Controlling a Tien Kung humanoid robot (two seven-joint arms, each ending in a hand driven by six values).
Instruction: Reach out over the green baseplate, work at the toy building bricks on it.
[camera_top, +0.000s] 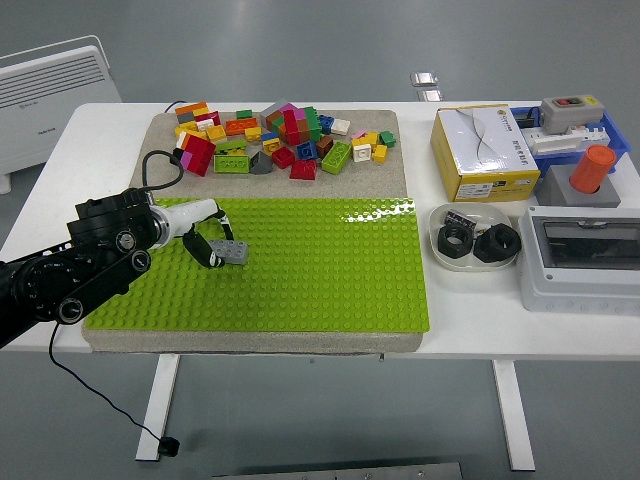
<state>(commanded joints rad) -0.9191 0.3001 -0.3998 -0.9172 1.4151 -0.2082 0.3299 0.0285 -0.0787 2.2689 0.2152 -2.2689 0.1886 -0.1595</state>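
Observation:
A green studded baseplate (320, 265) lies on a grey mat at the table's front. My left hand (205, 237) reaches over the plate's left part, its white and black fingers curled around a small grey brick (231, 252) that rests on or just above the studs. A heap of loose coloured bricks (275, 140) lies on the mat behind the plate. The right arm is out of view.
A yellow and white box (485, 150) stands at the right, with a white bowl of black nuts (475, 240) in front of it. A grey electrical enclosure (585, 260) and an orange-capped switch (590, 170) fill the far right. A black cable (155, 170) loops by the arm.

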